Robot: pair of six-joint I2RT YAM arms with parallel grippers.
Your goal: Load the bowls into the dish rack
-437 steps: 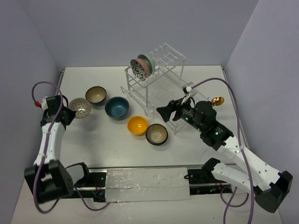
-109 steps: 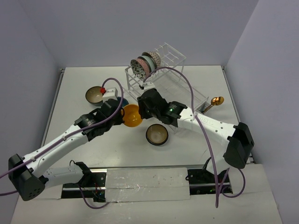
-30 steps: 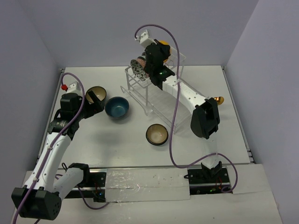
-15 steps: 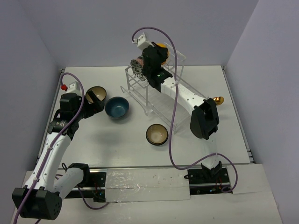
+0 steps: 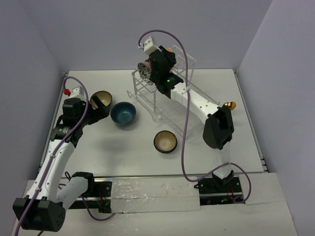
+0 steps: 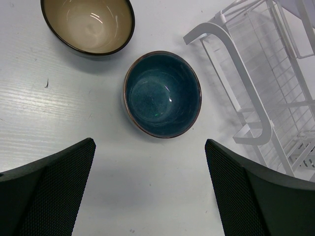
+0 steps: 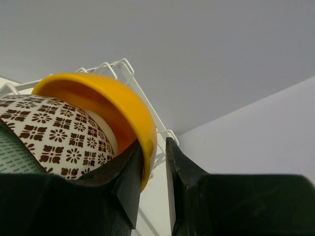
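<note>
The right gripper (image 7: pixel 153 150) is opening around the rim of the glossy yellow round ceramic bowl (image 7: pixel 110 101), with one finger to each side of the rim. This bowl stands on edge at the upper shelf of the white two-tier wire dish rack (image 5: pixel 146 96), just beside a brown-and-white flower-patterned bowl (image 7: pixel 54 130). A pale green bowl (image 7: pixel 9 152) follows on the other side of the patterned one. Whether the yellow bowl is seated in a slot cannot be determined.

The left gripper (image 6: pixel 148 147) hovers above the white table (image 6: pixel 44 108) with its fingers wide apart, holding nothing. Directly ahead of it, the round dark blue glazed bowl (image 6: pixel 162 94) sits upright on the table near the rack's foot. A dark brown bowl with cream interior (image 6: pixel 87 24) sits beyond the blue bowl, not touching it. A second brown, cream-lined bowl (image 5: pixel 165 141) sits nearer the arm bases.
</note>
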